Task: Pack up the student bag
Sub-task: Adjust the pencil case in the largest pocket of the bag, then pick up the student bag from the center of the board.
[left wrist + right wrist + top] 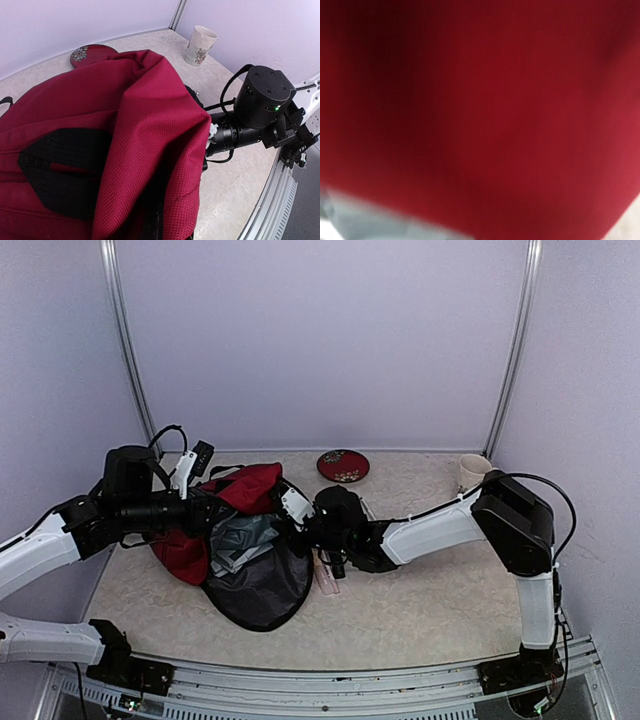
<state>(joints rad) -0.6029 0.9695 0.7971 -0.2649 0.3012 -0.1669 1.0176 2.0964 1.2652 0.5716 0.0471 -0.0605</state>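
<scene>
Much bare table [430,610] beside student bag [250,490]

Soft even light, blurred right-wrist view

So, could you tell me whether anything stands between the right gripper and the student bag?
Nothing visible does. The right gripper is right up against the student bag, and blurred red fabric fills its wrist view, hiding the fingers. The red dish and the cup stand apart from the bag, at the back of the table.

Matt woven cloth student bag [150,125], glossy ceramic cup [201,44]
</scene>
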